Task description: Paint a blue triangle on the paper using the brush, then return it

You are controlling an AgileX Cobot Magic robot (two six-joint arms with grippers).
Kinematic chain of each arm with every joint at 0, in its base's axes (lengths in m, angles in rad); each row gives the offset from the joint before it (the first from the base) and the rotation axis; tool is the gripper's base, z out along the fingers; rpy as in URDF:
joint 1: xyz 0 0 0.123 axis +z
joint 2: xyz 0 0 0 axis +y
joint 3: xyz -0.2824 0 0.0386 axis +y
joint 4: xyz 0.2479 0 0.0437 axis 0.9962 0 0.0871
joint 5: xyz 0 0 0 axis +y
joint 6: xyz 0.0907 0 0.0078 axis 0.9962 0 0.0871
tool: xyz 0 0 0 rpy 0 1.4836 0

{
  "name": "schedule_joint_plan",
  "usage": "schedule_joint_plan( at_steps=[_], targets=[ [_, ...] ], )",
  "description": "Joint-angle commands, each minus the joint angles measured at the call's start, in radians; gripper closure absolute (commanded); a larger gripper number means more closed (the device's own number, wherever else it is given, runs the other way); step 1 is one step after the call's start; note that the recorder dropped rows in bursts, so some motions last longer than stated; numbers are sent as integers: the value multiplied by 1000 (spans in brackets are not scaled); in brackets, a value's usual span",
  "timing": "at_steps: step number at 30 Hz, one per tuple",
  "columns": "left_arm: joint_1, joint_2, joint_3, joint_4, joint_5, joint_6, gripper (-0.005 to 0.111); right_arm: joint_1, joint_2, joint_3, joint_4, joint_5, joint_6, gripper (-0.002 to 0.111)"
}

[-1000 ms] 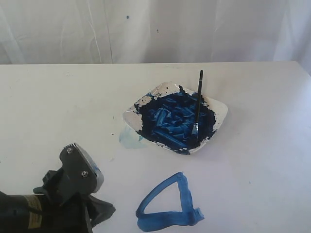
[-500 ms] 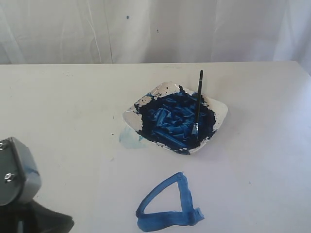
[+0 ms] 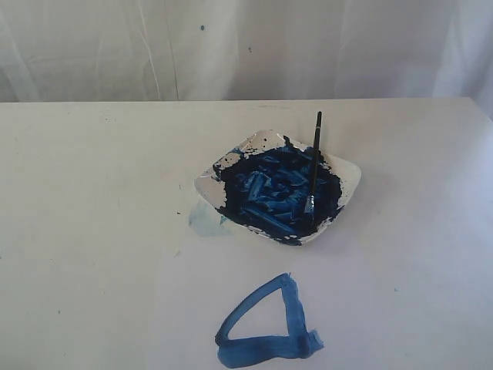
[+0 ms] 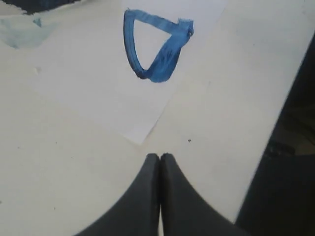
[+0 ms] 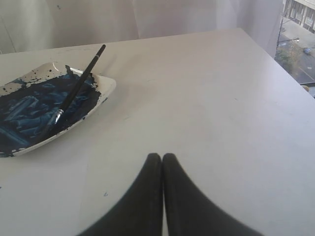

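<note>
**Left arm clears the table, painting looks finished**

Closest to me, the left gripper [image 4: 160, 157] has pulled back over the near edge of the table [image 3: 77, 169]. A second ago its arm filled the near left corner of the wide view; half a second ago only a piece of it showed; now it is gone from that view altogether. Its own camera shows its jaws pressed together with nothing between them. The right gripper [image 5: 162, 156] hangs off to its side with its tips also meeting and nothing in them.

Just beyond, the blue triangle [image 3: 262, 352] sits on the paper [image 3: 362, 308], its thick outline closed all the way round. It looks the same as it did a second back.

Past the paper's far left corner is a pale blue smear [image 3: 204, 220], touching the dish [image 3: 350, 177] of dark paint. The brush [image 3: 314, 162] lies in that dish, bristles down in the paint and the handle leaning out over the far rim, unmoved. Behind everything hangs the white curtain [image 3: 231, 46].

With the shape drawn, the brush back in its dish and both arms empty and clear, I'd judge the job done, or all but.
</note>
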Motion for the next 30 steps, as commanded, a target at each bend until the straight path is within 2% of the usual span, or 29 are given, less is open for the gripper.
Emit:
schedule_joint_plan(
  at_steps=[1, 3, 6, 8, 11, 17, 30],
  targets=[
    [3, -112, 154, -5, -267, 8, 107, 5, -7, 5, 1, -2, -13, 108],
    [6, -163, 227, -5, -332, 8, 107, 5, -7, 5, 1, -2, -13, 108],
    [34, -242, 279, -5, -341, 0, 107, 5, -7, 5, 1, -2, -13, 108],
    [58, -298, 279, -5, -226, 0, 107, 5, -7, 5, 1, -2, -13, 108],
    [103, -385, 279, -5, -186, 0, 107, 5, -7, 5, 1, -2, -13, 108],
    [205, -389, 279, 0, -153, 0, 107, 5, -7, 5, -2, -2, -13, 108],
    [610, -389, 279, 8, -153, 67, 107, 5, -7, 5, -2, -2, -13, 108]
  ],
)
